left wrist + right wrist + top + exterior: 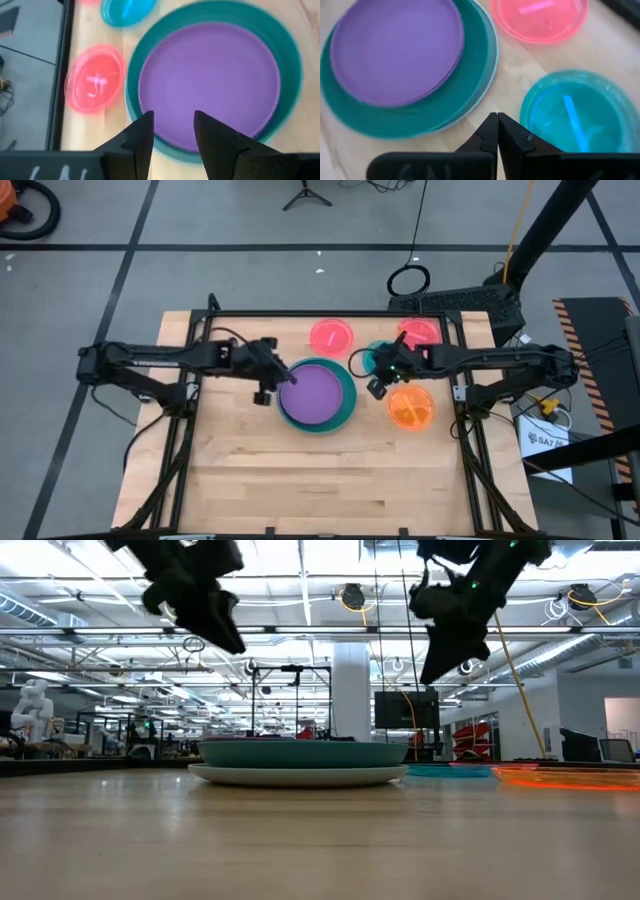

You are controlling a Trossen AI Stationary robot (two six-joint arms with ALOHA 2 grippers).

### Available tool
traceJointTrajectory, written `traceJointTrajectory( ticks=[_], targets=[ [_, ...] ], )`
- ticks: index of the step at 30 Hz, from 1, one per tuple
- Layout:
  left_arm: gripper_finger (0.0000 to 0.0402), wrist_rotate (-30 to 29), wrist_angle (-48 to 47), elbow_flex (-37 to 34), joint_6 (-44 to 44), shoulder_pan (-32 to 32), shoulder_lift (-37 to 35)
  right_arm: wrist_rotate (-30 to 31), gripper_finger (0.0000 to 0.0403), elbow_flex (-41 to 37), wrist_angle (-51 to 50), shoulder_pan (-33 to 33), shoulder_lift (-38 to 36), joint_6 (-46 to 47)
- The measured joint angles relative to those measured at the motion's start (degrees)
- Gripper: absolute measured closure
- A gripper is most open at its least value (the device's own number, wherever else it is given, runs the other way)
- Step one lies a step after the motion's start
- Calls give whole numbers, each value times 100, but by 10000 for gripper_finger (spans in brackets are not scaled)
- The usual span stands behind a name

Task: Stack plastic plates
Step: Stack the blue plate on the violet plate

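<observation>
Purple plate (318, 391) resting on teal plate (347, 408), mid-counter (300, 480). Left gripper (283, 377) spread, empty, above the stack's left rim. Right gripper (385, 369) pressed together over blue plate (575, 112). Likely light, stiff, slippery: best pinched at the rim.

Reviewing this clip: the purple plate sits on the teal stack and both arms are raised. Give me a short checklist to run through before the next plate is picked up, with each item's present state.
1. Purple plate seated inside the teal plate: ok, it lies off-centre but flat.
2. Left gripper free of the stack: ok, jaws open, nothing between them, above the plate's edge.
3. Right gripper empty: ok, jaws shut on nothing, raised over the table.
4. Small blue plate reachable: ok, lying loose beside the stack, close under the right gripper.
5. Pink plates and orange plate unstacked: ok, each alone on the table.
6. Light plate under the teal one lined up: cannot tell.
</observation>
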Motion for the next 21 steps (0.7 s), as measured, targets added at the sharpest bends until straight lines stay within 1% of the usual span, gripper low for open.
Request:
traceJointTrajectory(
  ticks=[2,4,7,10,11,17,21],
  targets=[
    [254,117,515,-271,162,227,-207,-257,401,2,-129,-202,79,351],
    [254,135,800,-597,318,484,-389,-517,401,4,-257,-446,185,614],
    [254,242,1832,-990,422,837,-530,-896,401,3,-641,-864,304,611],
    [254,391,2402,-1095,451,1116,-521,-1430,401,4,-944,-1443,359,541],
    [254,391,2452,-1095,449,1208,-525,-1498,401,4,-1053,-1618,397,540],
    [254,391,2512,-1055,212,1541,-529,-1465,401,4,-1821,-2534,708,278],
    [254,389,2241,-1053,223,1714,-529,-1484,400,4,-1732,-2955,962,173]
  ],
)
